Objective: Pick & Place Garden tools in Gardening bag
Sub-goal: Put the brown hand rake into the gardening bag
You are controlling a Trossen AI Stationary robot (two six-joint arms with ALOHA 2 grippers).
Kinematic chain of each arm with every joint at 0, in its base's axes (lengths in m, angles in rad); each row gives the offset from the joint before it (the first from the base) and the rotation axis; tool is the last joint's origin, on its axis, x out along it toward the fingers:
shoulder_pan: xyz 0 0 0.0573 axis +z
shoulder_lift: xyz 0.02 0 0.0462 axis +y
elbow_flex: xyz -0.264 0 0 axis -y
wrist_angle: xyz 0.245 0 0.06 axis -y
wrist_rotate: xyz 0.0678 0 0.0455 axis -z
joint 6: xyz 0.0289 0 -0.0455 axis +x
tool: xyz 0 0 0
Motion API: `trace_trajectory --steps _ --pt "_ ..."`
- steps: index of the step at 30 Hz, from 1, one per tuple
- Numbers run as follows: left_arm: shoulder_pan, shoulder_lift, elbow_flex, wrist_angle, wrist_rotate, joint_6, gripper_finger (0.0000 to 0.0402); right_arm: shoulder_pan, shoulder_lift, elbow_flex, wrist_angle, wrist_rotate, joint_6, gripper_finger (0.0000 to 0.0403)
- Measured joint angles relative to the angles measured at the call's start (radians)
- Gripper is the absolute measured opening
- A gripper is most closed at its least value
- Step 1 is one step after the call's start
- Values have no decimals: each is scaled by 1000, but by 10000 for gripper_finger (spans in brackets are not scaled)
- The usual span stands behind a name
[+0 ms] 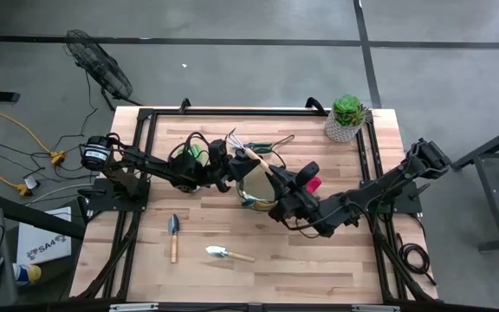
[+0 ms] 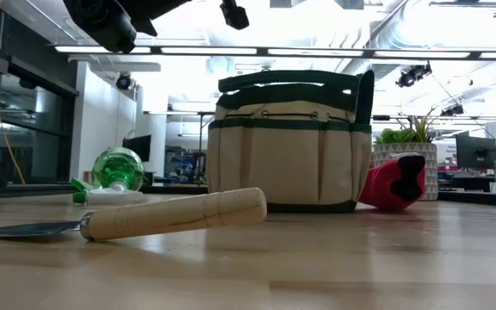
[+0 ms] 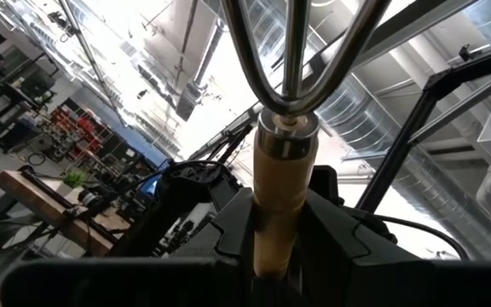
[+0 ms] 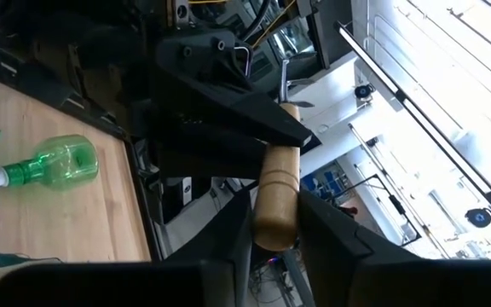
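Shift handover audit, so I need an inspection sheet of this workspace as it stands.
Surface: wooden table, plank top.
Job's things: gardening bag upright mid-table; hand rake held off the table; dark trowel and pale trowel lying flat; spray bottle on its side; red item beside bag.
Clutter: potted succulent at a corner.
Grippers: left gripper jaws shut on rake handle; right gripper at handle's end.
Cables: yellow cables on floor.
Surroundings: fan on floor.

The tan-and-green gardening bag [image 2: 287, 142] stands upright mid-surface; a wooden-handled trowel [image 2: 145, 217] lies flat in front, and a green spray bottle [image 2: 114, 172] lies on its side.
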Motion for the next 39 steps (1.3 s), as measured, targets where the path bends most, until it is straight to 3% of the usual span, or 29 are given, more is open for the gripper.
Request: trace_trajectory --steps 29,39 --pt "1 2 0 -75 124 41 89 2 2 0 0 42 19 63" --pt "27 -11 -1 -103 333 167 89 0 -3 0 1 86 44 62"
